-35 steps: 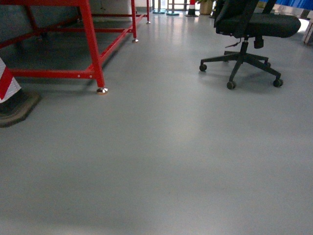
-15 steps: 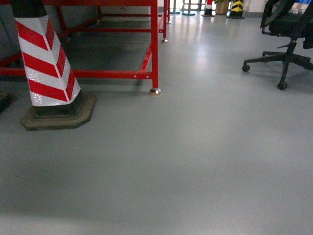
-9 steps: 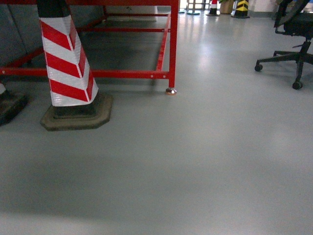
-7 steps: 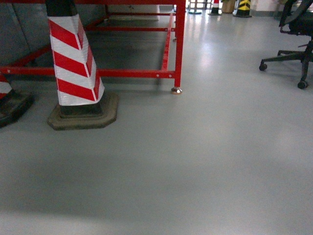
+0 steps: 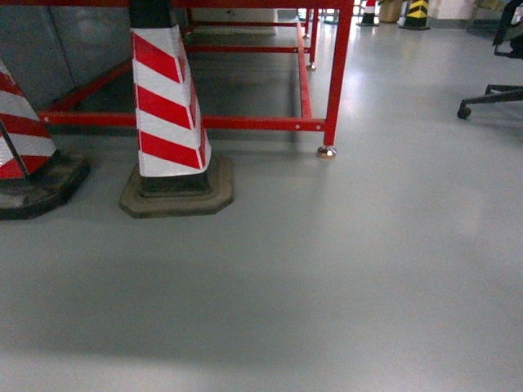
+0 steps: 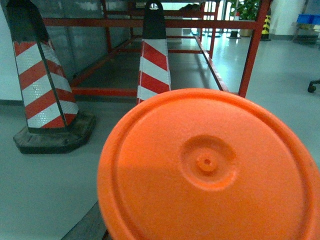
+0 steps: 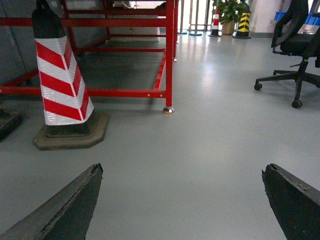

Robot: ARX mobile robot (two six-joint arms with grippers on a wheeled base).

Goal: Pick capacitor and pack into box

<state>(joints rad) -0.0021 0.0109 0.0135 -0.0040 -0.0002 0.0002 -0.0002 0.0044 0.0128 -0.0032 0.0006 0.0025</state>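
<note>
Right wrist view: right end effector (image 7: 182,200) spread wide, empty (left's state unclear); box unseen.

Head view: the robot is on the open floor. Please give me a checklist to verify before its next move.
1. Floor straight ahead is bare: ok.
2. Striped cone stands near, ahead on the left: not ok for a left turn.
3. Red frame foot is behind the cone, off the middle: ok.
4. Right gripper is open, with nothing between its fingers: ok.
5. Left gripper: an orange disc fills much of that wrist view: cannot tell.
6. Box and capacitor in sight: not ok, only the capacitor shows, the orange disc.
</note>
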